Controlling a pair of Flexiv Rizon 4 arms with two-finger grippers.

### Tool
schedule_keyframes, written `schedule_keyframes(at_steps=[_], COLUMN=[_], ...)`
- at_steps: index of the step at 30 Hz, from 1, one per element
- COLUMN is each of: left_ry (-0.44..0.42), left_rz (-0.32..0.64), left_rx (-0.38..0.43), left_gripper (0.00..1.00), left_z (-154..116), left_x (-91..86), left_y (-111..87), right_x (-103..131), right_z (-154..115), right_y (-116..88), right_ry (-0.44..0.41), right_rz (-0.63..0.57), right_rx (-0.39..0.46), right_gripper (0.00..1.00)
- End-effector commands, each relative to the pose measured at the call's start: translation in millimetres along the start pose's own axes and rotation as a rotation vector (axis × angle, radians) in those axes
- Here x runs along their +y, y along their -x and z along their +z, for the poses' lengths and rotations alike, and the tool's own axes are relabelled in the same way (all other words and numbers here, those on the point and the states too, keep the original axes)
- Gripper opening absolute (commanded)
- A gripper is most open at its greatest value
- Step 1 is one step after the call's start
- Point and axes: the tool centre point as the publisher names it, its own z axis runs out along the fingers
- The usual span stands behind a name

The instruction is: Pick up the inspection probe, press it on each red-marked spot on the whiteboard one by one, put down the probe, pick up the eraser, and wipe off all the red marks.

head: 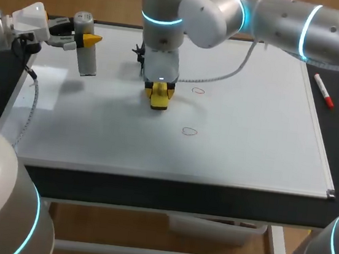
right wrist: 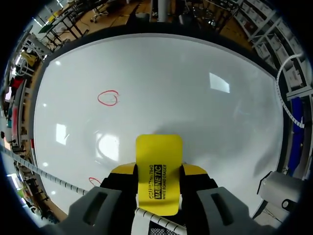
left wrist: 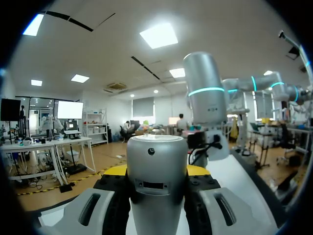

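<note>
The grey cylindrical probe (head: 88, 52) hangs upright over the whiteboard's (head: 248, 143) far left part, with my left gripper (head: 84, 40) shut on it. In the left wrist view the probe (left wrist: 156, 166) fills the gap between the fingers. My right arm reaches past the middle. Its gripper (head: 160, 90) is shut on the yellow eraser (head: 159, 97), which is at the board's surface. Two red circles remain, one (head: 198, 91) just right of the eraser and one (head: 189, 130) nearer the front. In the right wrist view the eraser (right wrist: 158, 171) sticks out between the fingers, with a red circle (right wrist: 108, 98) ahead and another (right wrist: 94, 181) beside the gripper.
A red marker pen (head: 323, 90) lies on the black table past the whiteboard's right edge. A cable from my right arm hangs over the board's far middle (head: 226, 72).
</note>
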Motion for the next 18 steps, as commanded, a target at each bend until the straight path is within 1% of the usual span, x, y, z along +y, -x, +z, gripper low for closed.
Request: schedule_keyframes(at_steps=[1,4,7,14,18], left_ry=[0.000,0.000,0.000,0.000,0.000], left_rz=[0.001,0.001,0.001,0.001,0.001], left_rx=[-0.002,-0.002,-0.002,-0.002,-0.002], left_gripper=[0.00,0.00,0.00,0.00,0.00], left_z=[0,0,0,0,0], left_x=[-0.6,-0.6,-0.6,-0.6,-0.6], left_y=[-0.4,-0.4,-0.4,-0.4,-0.4], right_x=[5,5,5,6,4], right_z=[-6,-5,-5,2,6], right_y=[-6,-2,6,40,53], right_ry=[-0.011,-0.007,0.000,0.020,0.030], right_rz=[-0.005,-0.013,-0.029,-0.095,-0.118], right_rx=[0.000,-0.001,-0.005,-0.030,-0.036], right_gripper=[0.00,0.00,0.00,0.00,0.00])
